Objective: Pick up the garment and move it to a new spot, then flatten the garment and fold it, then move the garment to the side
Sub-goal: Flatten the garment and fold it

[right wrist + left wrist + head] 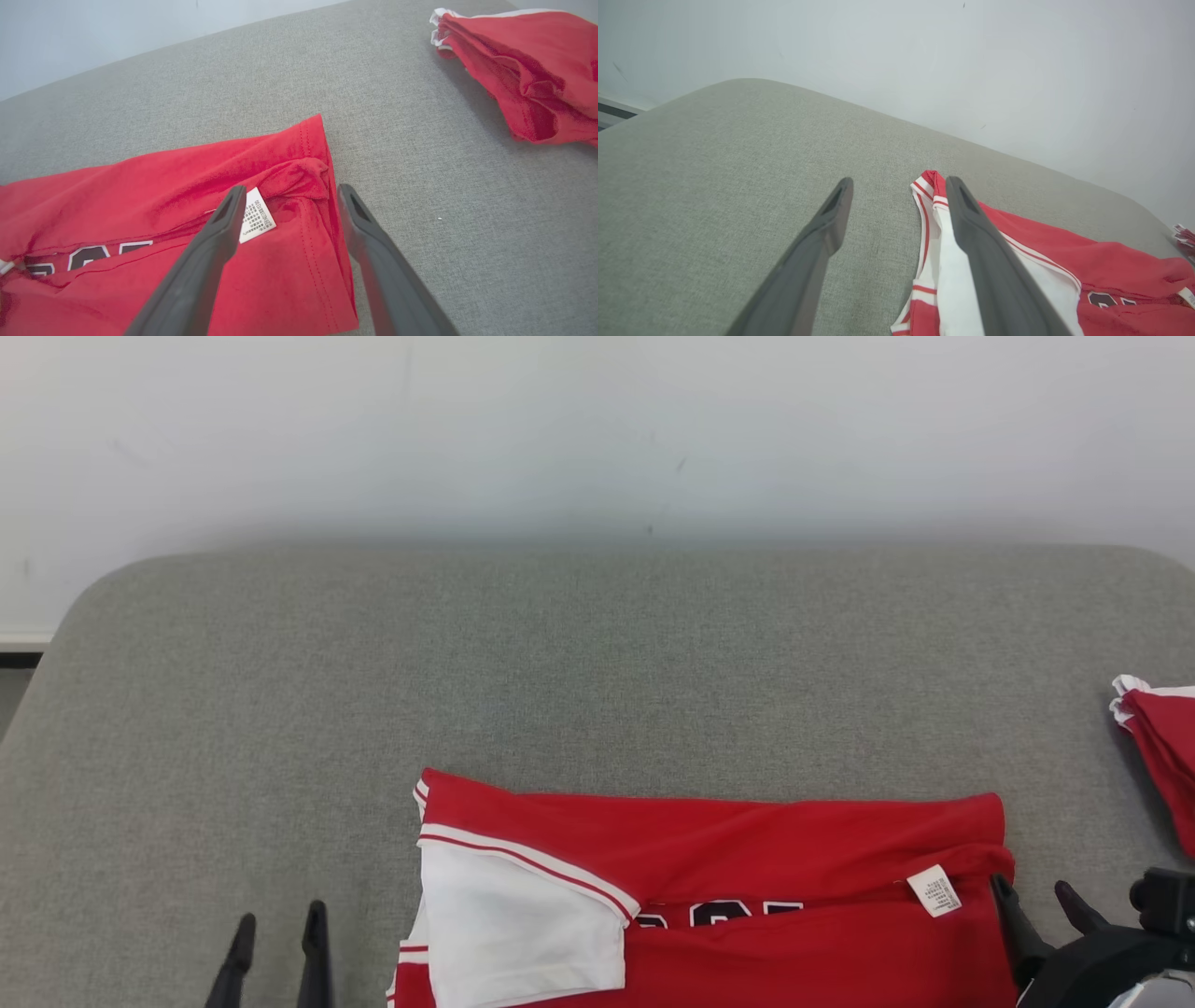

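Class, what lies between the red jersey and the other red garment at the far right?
Bare grey upholstery separates the red jersey from the other red garment, shown in the right wrist view.

Grey fabric surface (597, 663), white wall (597, 429), red bundle (1162, 747)

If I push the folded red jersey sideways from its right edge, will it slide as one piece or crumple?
Probably crumples: the red jersey looks thin and limp, already puckered near its care label. The grey woven surface likely drags on it. Its loose top layer may well shift, so lifting seems safer.
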